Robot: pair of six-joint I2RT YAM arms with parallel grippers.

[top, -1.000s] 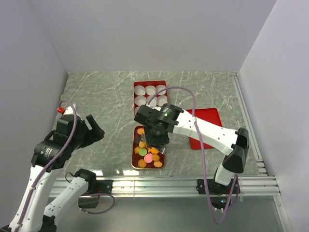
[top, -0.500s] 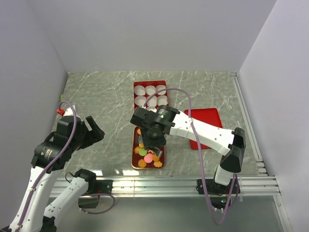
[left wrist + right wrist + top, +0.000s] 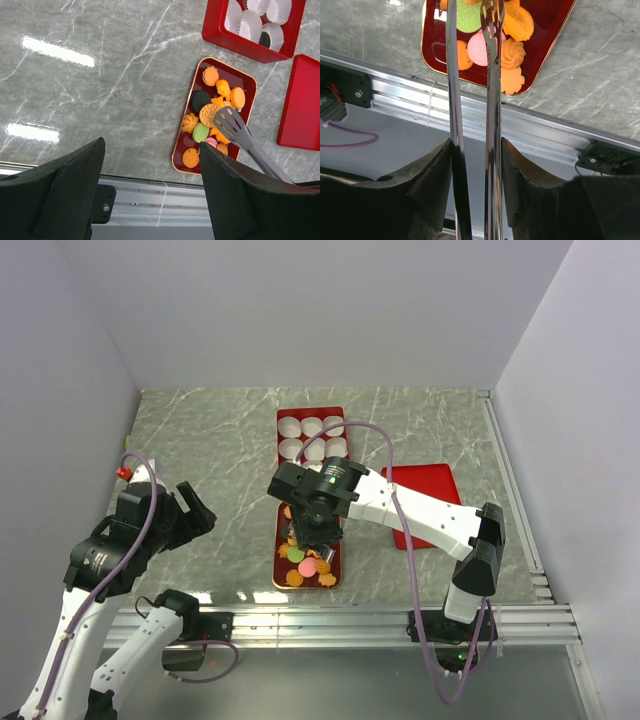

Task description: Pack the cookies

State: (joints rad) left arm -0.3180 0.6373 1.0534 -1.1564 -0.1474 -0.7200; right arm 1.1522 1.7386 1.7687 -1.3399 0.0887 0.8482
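From above, we see the left gripper hanging over bare surface on the left, its fingers apart and nothing between them. The right gripper is over a tray near the front edge, and the cookies lie heaped in that tray. Just behind the tray is a red box lined with white cups, and a red lid lies flat to the right. In the left wrist view, the left gripper shows both fingers spread wide over the marbled surface. Beyond them the cookies fill the tray: mostly orange, with one dark, one green and one pink. The slotted head of a pair of tongs sits over the middle of the pile. The box and the lid are past the tray. In the right wrist view, the right gripper is clamped on the tongs, whose two blades run up to the cookies at the near end of the tray. The tips are by the green and pink ones, and we cannot tell whether they pinch any cookie.
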